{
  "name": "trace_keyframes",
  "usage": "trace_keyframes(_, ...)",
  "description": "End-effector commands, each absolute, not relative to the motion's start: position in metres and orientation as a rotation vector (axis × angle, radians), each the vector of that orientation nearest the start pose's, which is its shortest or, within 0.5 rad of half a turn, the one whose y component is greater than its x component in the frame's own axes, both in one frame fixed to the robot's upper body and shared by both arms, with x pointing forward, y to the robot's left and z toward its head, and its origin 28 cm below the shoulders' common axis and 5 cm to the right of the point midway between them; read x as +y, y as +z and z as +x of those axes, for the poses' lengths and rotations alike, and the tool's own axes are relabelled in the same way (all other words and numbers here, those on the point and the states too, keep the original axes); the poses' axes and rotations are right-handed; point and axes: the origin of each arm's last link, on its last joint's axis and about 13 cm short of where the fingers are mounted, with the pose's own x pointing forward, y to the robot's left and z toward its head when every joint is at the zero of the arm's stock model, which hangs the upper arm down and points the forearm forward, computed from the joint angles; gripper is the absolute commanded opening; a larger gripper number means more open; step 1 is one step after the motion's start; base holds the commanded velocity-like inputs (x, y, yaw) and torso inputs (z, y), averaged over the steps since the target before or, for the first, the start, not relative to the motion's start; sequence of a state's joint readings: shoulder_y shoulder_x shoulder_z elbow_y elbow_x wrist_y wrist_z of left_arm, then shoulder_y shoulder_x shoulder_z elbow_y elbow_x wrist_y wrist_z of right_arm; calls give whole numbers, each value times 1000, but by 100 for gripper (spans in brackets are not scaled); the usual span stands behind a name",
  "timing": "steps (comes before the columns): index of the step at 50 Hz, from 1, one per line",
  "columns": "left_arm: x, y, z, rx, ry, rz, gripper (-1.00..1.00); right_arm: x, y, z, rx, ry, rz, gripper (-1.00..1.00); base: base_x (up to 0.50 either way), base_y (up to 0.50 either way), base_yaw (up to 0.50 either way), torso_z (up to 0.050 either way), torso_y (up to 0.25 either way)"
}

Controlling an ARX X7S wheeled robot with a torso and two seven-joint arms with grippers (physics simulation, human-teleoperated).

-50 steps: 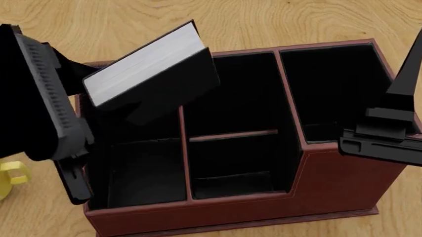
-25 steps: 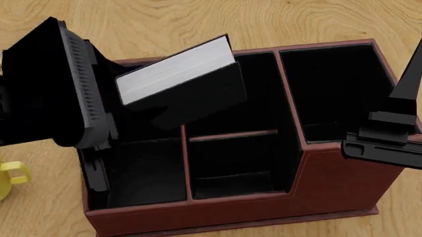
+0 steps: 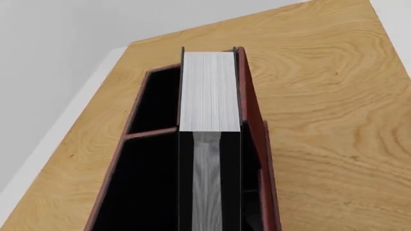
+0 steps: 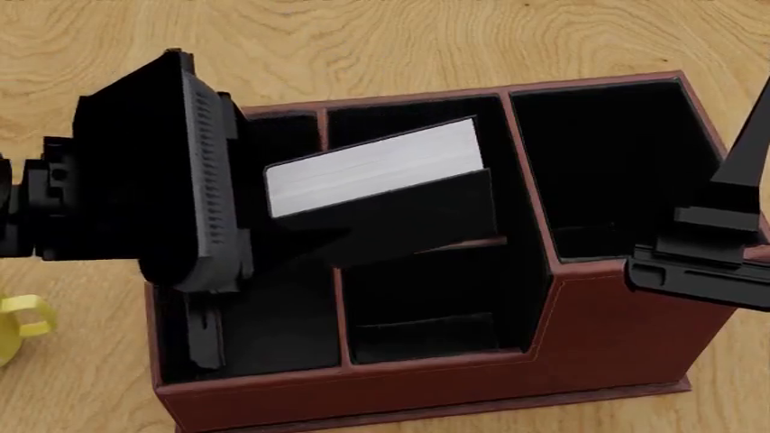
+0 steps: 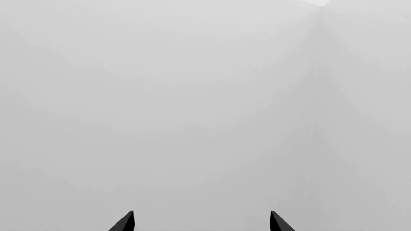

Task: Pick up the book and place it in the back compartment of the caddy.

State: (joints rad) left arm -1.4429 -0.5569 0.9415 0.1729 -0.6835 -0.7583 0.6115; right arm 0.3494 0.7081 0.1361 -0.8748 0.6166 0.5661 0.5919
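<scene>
Book (image 3: 207, 91): white page edges up, black covers on 2 sides.
Caddy (image 3: 253, 125): reddish wall just beside book, black-lined cells.
Crossbar (image 3: 151, 133): thin, reddish.
Table (image 3: 321, 96): wood grain.

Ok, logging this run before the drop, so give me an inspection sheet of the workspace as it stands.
Surface: wooden table, bare grain around the box.
Job's things: book tilted over the caddy, above the back compartment, not yet released.
Clutter: yellow mug at the edge of the head view.
Grippers: left gripper shut on the book; right gripper open, empty, facing a blank wall.
Cables: nothing seen.
Surroundings: plain grey wall.
</scene>
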Motion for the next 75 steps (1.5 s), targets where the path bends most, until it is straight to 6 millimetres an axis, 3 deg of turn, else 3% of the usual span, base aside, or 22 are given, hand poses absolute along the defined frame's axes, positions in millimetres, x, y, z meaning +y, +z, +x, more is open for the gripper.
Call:
trace_keyframes(1, 189, 323, 325, -44, -1173, 738, -100, -171, 243, 193, -617, -251, -143, 100, 0, 0, 0, 0, 0)
trace_keyframes(26, 175, 311, 346, -32, -1236, 756, -100, -172, 245, 194, -613, -257, -154, 100, 0, 0, 0, 0, 1)
trace_keyframes(75, 170, 273, 376, 46, -1265, 744, -100, -173, 245, 195, -610, -263, -163, 100, 0, 0, 0, 0, 1)
